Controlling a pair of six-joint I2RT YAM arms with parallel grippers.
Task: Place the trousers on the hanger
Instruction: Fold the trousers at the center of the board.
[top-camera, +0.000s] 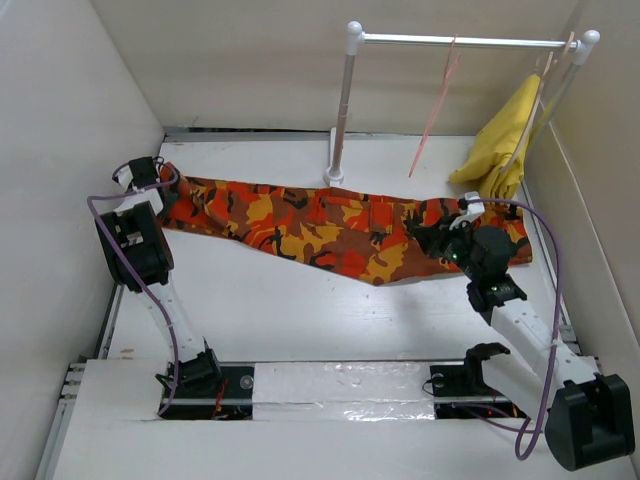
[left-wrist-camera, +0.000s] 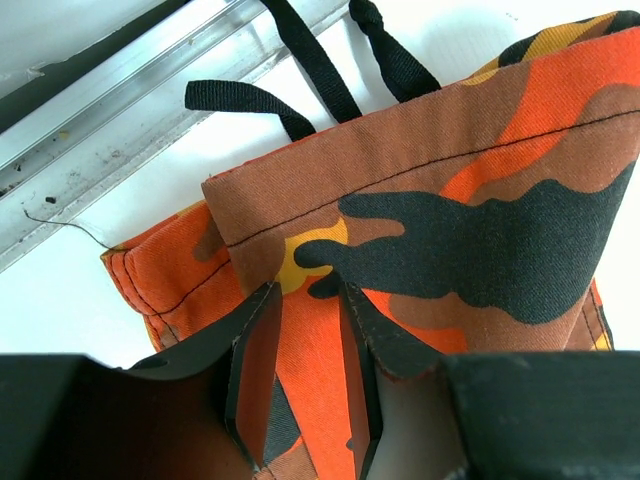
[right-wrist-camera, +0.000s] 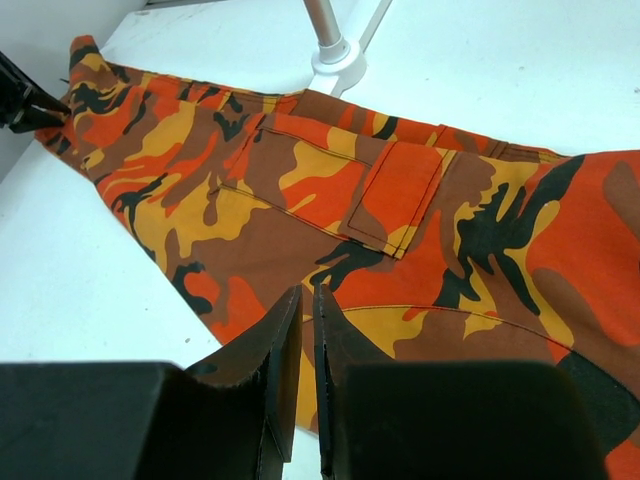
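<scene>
The camouflage trousers (top-camera: 330, 230) lie stretched flat across the table, leg end at the left and waist end at the right. My left gripper (top-camera: 165, 195) is at the leg end. In its wrist view the jaws (left-wrist-camera: 310, 290) are part open over a fold of the cuff (left-wrist-camera: 420, 200). My right gripper (top-camera: 430, 240) is at the waist end, and its jaws (right-wrist-camera: 306, 292) are nearly together, empty, above the fabric (right-wrist-camera: 300, 180). The pink hanger (top-camera: 437, 110) hangs empty from the rail behind the trousers.
A white rail (top-camera: 460, 41) on a pole with a foot (top-camera: 335, 175) stands behind the trousers; the foot also shows in the right wrist view (right-wrist-camera: 335, 55). A yellow garment (top-camera: 505, 135) hangs at the rail's right end. Black drawstrings (left-wrist-camera: 300, 100) trail from the cuff toward a metal track (left-wrist-camera: 120, 90).
</scene>
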